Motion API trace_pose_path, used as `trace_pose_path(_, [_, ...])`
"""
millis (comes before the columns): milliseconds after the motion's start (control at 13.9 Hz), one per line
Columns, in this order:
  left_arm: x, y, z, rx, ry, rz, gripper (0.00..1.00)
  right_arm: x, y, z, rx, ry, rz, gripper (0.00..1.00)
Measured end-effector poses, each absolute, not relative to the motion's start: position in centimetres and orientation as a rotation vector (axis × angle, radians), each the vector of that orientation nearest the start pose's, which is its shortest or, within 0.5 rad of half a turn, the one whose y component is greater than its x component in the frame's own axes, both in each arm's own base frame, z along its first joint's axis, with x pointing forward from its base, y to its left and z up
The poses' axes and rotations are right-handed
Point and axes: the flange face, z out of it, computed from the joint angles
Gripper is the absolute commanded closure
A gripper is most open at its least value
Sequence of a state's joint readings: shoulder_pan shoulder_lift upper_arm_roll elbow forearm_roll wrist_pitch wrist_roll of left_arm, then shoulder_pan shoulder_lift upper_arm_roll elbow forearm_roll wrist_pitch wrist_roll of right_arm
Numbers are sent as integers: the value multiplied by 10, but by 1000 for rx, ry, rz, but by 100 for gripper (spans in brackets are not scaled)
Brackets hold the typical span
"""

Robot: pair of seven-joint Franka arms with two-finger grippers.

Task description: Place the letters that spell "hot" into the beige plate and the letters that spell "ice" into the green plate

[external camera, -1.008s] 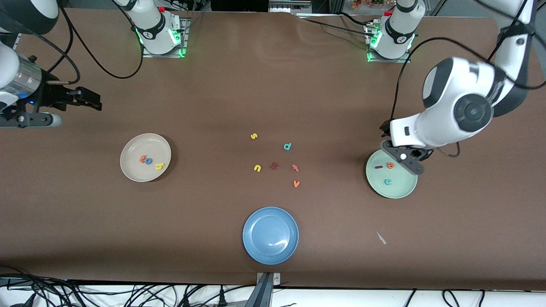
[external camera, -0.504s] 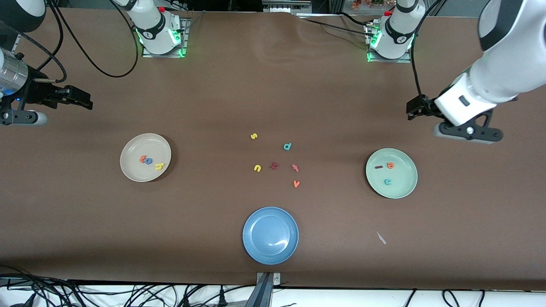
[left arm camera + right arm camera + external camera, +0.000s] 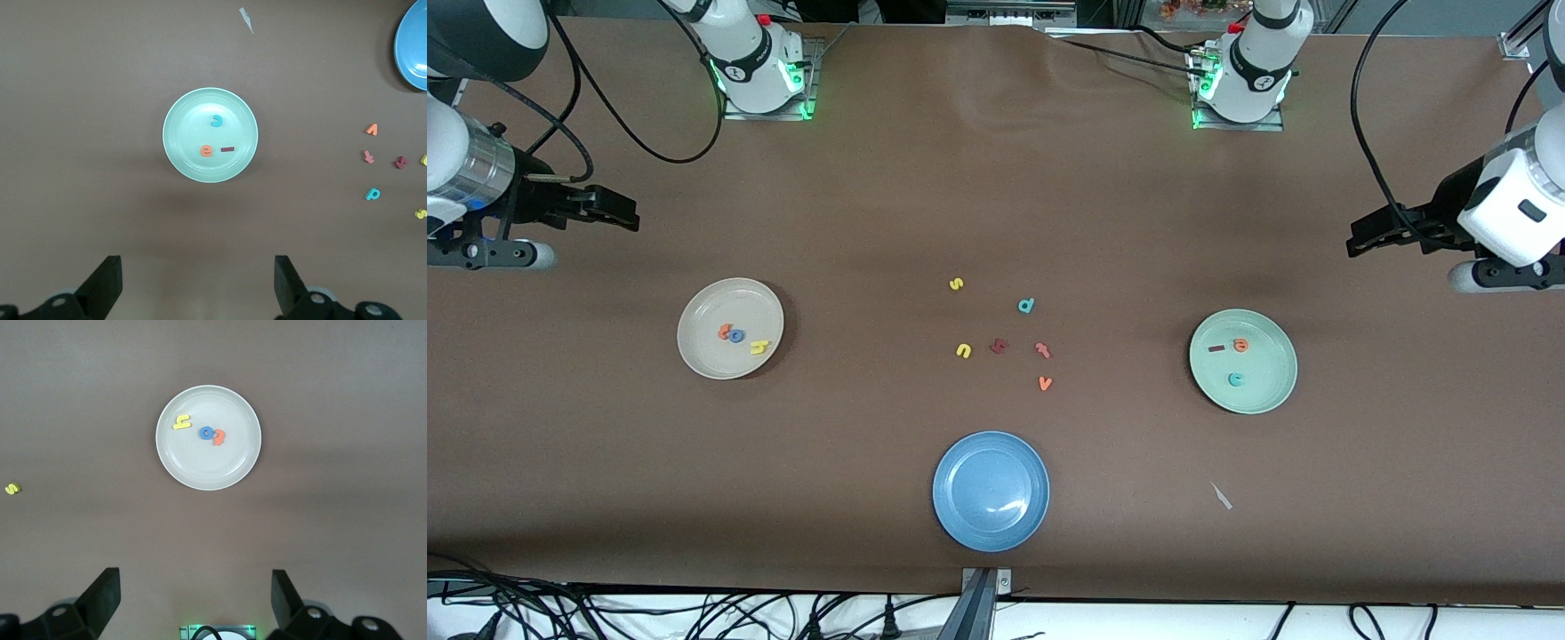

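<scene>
The left arm has drawn away from the green plate (image 3: 1243, 361) toward its own end of the table (image 3: 996, 178), so the left gripper (image 3: 1356, 244) now hangs over bare cloth, fingers spread wide and empty. The right gripper (image 3: 627, 216) has barely shifted; it hovers over its end of the table, fingers likewise wide apart, holding nothing.

Both arms seem pulled back. The beige plate (image 3: 730, 328), round, shallow and cream-coloured, sits toward the right arm's end and holds the orange "t" (image 3: 724, 332), the blue ring "o" (image 3: 736, 335) and the yellow "h" (image 3: 759, 347), the first two touching. The pale mint green plate carries the dark red "i" (image 3: 1216, 348), the orange "e" (image 3: 1240, 344) and the teal "c" (image 3: 1236, 380), each apart.

The blue plate (image 3: 991, 491) lies nearest the front camera, and the loose letters stay between the plates.
</scene>
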State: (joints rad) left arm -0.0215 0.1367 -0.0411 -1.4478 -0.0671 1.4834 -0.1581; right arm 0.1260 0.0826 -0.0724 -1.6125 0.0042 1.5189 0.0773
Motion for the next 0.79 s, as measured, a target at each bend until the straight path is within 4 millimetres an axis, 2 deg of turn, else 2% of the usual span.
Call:
trace_pose_path(432, [540, -74, 614, -3171, -159, 169, 0, 567, 30, 554, -3142, 52, 280, 0])
trace_pose_path(792, [541, -64, 609, -3169, -202, 166, 0, 567, 27, 554, -3142, 62, 280, 0])
